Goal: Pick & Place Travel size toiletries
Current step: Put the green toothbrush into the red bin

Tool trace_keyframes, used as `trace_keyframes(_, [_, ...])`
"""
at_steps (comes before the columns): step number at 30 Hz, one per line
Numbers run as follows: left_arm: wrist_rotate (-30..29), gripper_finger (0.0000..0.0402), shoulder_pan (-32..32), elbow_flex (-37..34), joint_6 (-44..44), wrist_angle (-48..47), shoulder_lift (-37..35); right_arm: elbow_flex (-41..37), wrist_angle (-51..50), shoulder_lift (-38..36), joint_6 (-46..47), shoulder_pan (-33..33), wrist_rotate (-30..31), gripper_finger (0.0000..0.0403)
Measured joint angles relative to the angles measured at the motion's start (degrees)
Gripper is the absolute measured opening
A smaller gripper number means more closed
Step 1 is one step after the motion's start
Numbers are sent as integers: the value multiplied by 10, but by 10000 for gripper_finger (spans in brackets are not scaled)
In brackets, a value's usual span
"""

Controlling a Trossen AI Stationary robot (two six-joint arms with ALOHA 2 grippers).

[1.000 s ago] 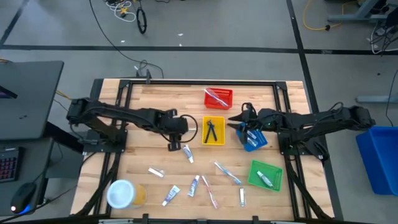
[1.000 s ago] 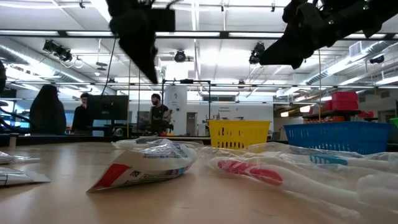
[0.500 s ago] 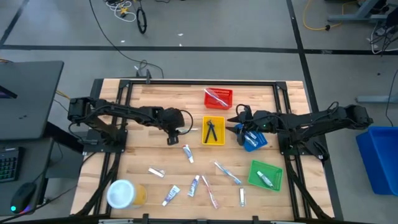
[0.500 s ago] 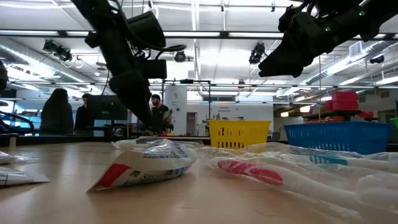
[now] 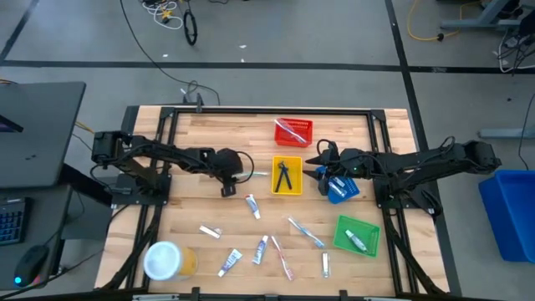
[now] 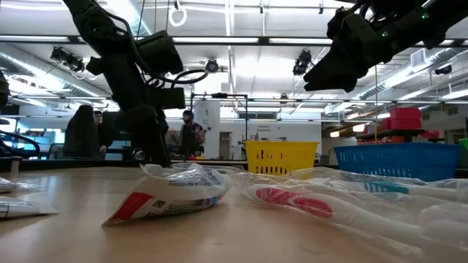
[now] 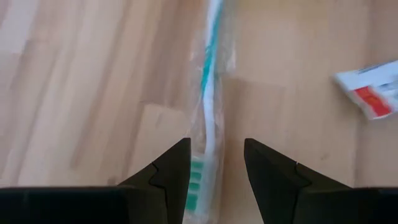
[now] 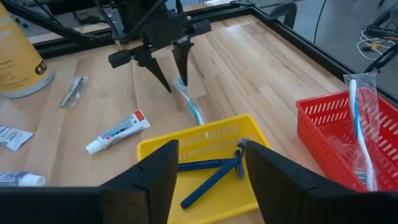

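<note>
Moved: left claw (image 7: 214,163) has dropped low, fingers spread astride the wrapped toothbrush (image 7: 208,118).
Right claw (image 8: 207,167): spread, hovering just right of yellow tray (image 8: 186,144).
Tabletop (image 5: 217,134): pale wood planks.

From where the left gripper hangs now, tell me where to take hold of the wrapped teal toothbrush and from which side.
Grip the wrapped toothbrush across its slim handle, coming straight down from above. It lies flat on the table, and the left gripper already straddles it, open, one finger on each side near the bristle end. The handle is narrow and straight there, so closing across its width should probably hold it.
</note>
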Motion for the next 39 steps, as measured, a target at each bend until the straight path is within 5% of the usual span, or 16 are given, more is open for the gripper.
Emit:
trace_keyframes(20, [-64, 176, 7, 36, 67, -11, -3, 0, 0, 0, 0, 0, 0, 200])
trace_keyframes(29, [-26, 226, 53, 36, 67, -94, 9, 0, 0, 0, 0, 0, 0, 186])
trace_keyframes(39, [15, 208, 57, 39, 84, -70, 53, 0, 0, 0, 0, 0, 0, 184])
